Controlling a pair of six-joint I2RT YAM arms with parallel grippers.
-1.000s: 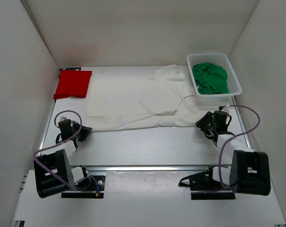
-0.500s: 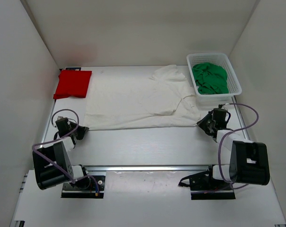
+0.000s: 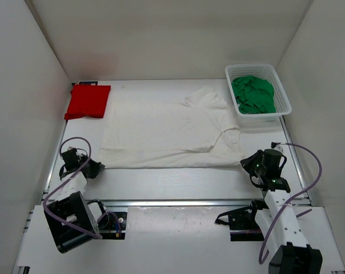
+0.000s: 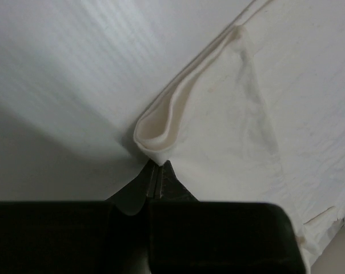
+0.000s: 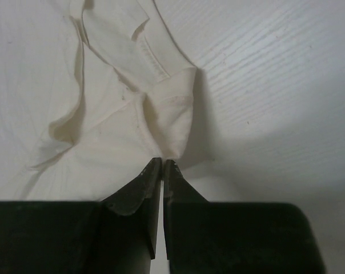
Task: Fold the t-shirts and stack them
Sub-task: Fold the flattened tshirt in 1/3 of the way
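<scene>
My left gripper (image 3: 96,167) is pressed together on the white t-shirt (image 3: 167,128), pinching the hem corner at the cloth's lower left. The left wrist view shows a rolled fold of hem right at the tips. My right gripper (image 3: 248,164) is pressed together too, pinching the bunched sleeve corner at lower right, with a stitched seam visible just above the tips in the right wrist view.

Both grips are on the near edge, one at each end. I judge that's so I can lift that edge evenly and carry it over for a fold, or tug the cloth flat first.

The white t-shirt lies spread in the middle of the table (image 3: 172,180). Its long axis runs left to right across the top frame, hem to the left, sleeves and neck to the right, pointing toward the white mesh basket (image 3: 258,67).

The red t-shirt (image 3: 88,101) is folded at upper left, near the white one's far corner. The green t-shirt (image 3: 252,94) is crumpled inside the basket at upper right, not yet folded. So I'd put this at the start of folding the second shirt.
</scene>
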